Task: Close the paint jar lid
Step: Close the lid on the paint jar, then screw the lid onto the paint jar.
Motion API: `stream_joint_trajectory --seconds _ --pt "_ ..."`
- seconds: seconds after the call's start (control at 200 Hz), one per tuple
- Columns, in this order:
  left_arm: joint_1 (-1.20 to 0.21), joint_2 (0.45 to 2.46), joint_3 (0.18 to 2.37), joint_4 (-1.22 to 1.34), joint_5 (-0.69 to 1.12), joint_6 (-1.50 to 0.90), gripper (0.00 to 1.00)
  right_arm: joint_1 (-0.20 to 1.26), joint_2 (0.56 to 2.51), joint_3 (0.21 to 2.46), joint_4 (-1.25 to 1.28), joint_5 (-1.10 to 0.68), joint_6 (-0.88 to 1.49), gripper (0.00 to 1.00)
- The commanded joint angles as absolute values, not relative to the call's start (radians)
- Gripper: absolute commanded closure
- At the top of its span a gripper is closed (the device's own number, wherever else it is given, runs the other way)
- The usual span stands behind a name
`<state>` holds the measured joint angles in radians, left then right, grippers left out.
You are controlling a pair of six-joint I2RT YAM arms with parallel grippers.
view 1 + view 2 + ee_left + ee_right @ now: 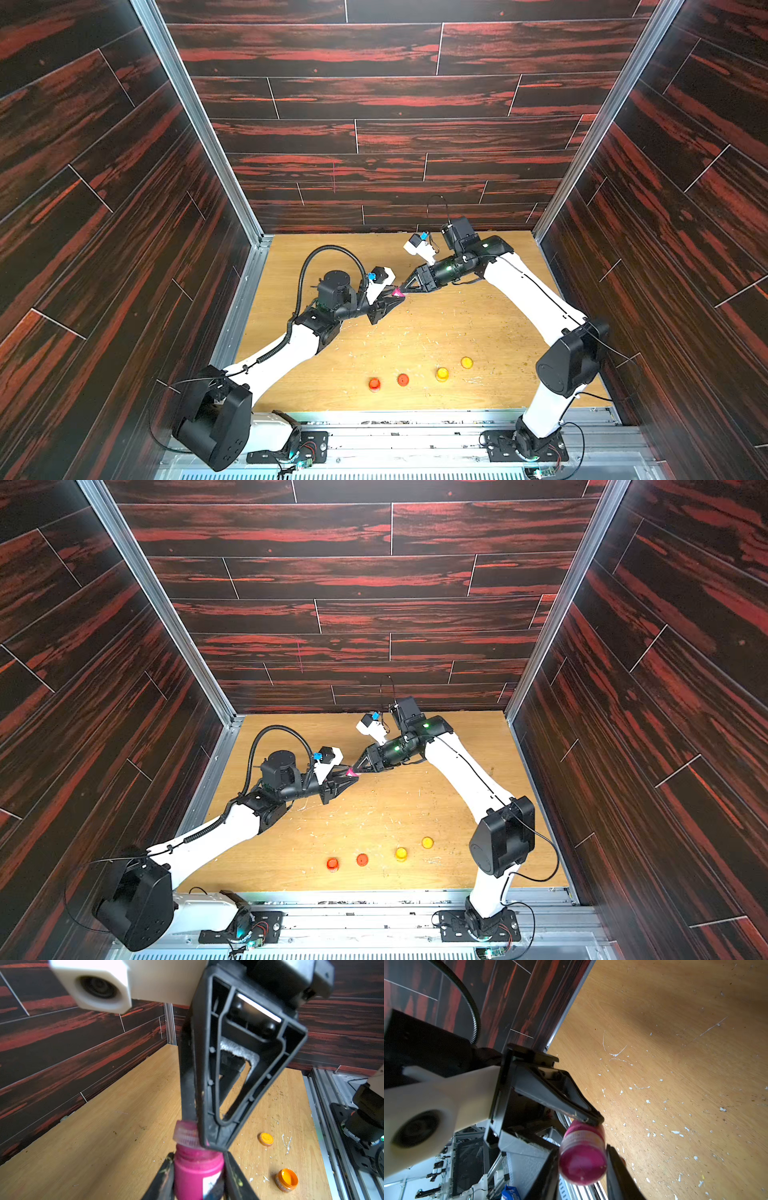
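Left tool [198, 1155] tight on the pink paint jar [195, 1176], right tool [581, 1155] tight on its lid [185, 1134].

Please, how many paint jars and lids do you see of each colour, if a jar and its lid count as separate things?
Pink: 2 (pink jar, pink lid)
Red: 2 (red jar, red lid)
Orange: 2 (orange jar, orange lid)
Total: 6
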<state>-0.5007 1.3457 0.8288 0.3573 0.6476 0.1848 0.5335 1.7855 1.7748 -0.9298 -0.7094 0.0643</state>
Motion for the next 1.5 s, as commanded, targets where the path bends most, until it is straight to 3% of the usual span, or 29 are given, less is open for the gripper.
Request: stream_joint_trajectory --seconds 0.0,1.027,1.498 --pt "-0.541 1.313 0.888 0.367 0.723 0.217 0.85 0.587 1.820 1.809 -0.954 -0.730 -0.009 0.71" --pt "-0.549 1.302 0.971 0.215 0.788 0.263 0.86 0.692 1.866 1.811 -1.027 -0.713 -0.343 0.71" --pt "-0.549 1.300 0.955 0.298 0.702 0.259 0.87 0.704 1.872 1.773 -0.973 -0.780 -0.289 0.72"
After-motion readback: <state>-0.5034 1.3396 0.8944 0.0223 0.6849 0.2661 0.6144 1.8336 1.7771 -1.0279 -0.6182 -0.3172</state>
